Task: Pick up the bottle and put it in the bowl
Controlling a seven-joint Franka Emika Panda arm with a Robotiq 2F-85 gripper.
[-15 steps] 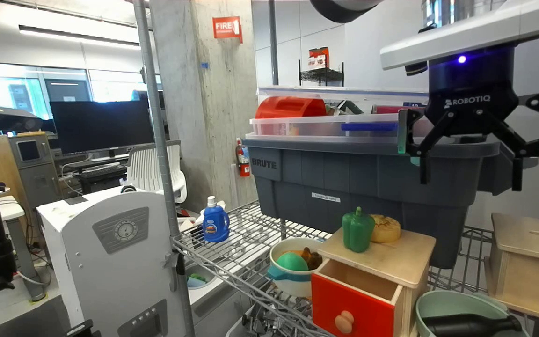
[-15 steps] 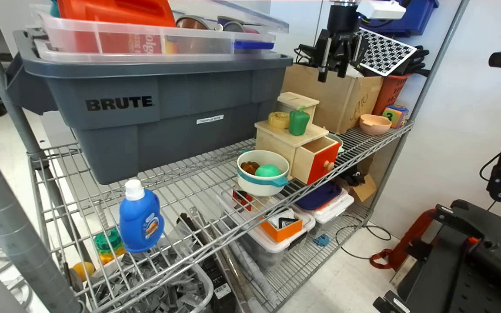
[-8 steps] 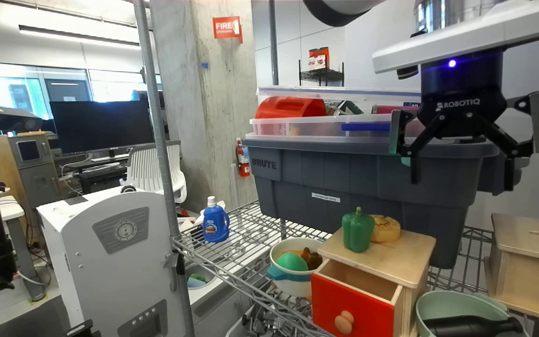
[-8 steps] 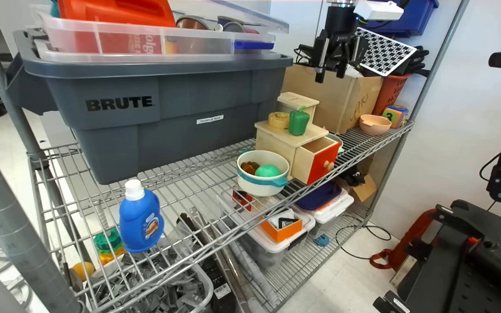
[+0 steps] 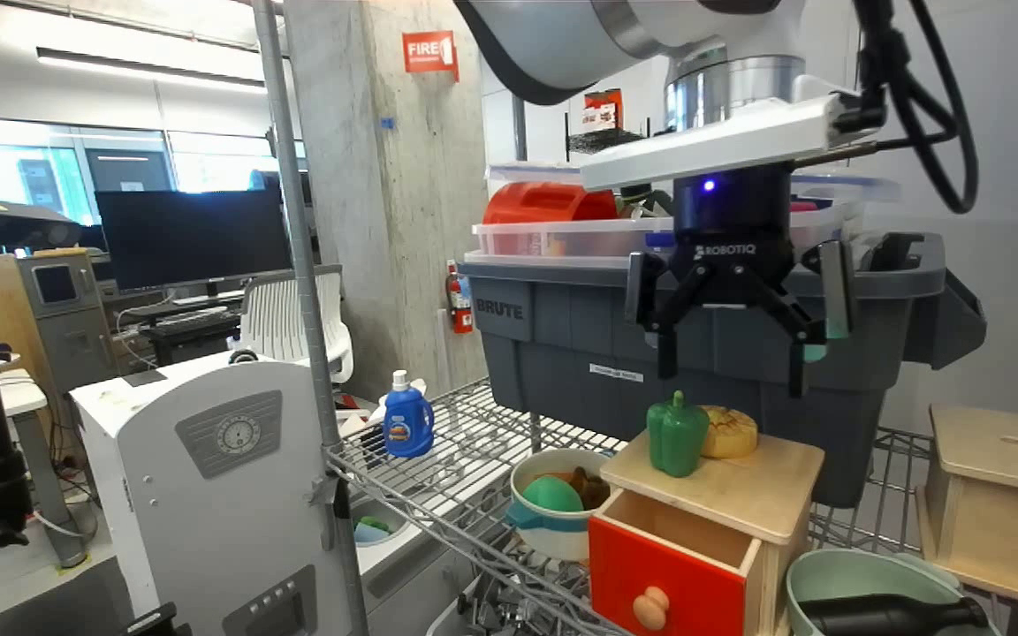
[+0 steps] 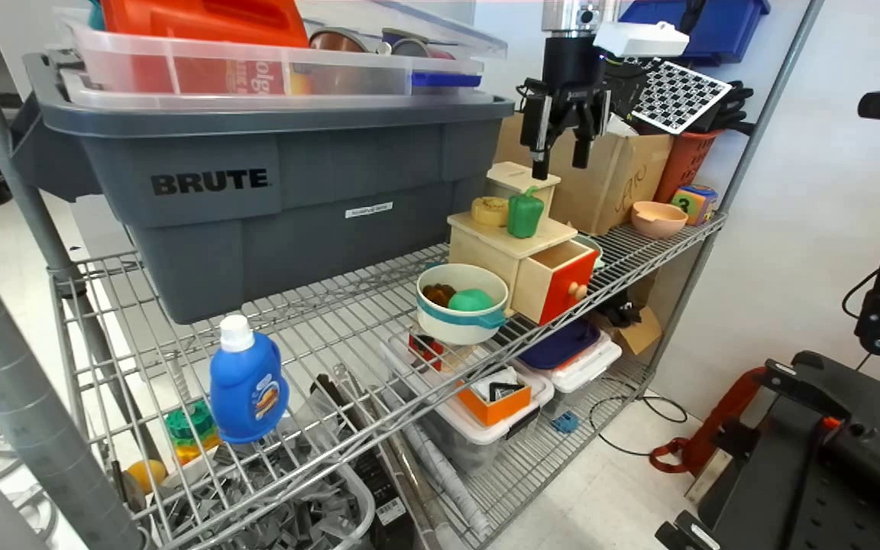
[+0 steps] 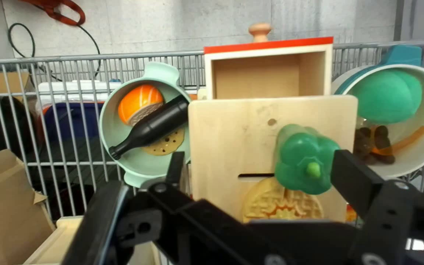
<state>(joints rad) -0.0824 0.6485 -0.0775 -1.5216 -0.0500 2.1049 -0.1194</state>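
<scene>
The black bottle (image 5: pixel 889 612) lies on its side inside the pale mint-green bowl (image 5: pixel 862 570). In the wrist view, the bottle (image 7: pixel 153 123) slants across the bowl (image 7: pixel 113 117), with its neck by the rim. An orange piece (image 7: pixel 138 101) and a cookie (image 7: pixel 166 143) lie in the bowl with it. In an exterior view the bowl (image 6: pixel 591 246) is mostly hidden behind the red drawer, and the bottle does not show there. My gripper (image 5: pixel 732 364) is open and empty, above the wooden box and apart from the bowl. It also shows in the wrist view (image 7: pixel 260 169).
The wooden box (image 5: pixel 765 481) has its red drawer (image 5: pixel 664 565) pulled out. A green pepper (image 5: pixel 677 437) and a yellow waffle (image 5: pixel 728 433) sit on top. A white pot (image 6: pixel 448 322) stands beside it. A large grey bin (image 5: pixel 633 353) and a blue bottle (image 6: pixel 247 389) share the wire shelf.
My gripper has moved left and down in an exterior view, to above the wooden box. It stays open. The bottle and the bowl have not moved.
</scene>
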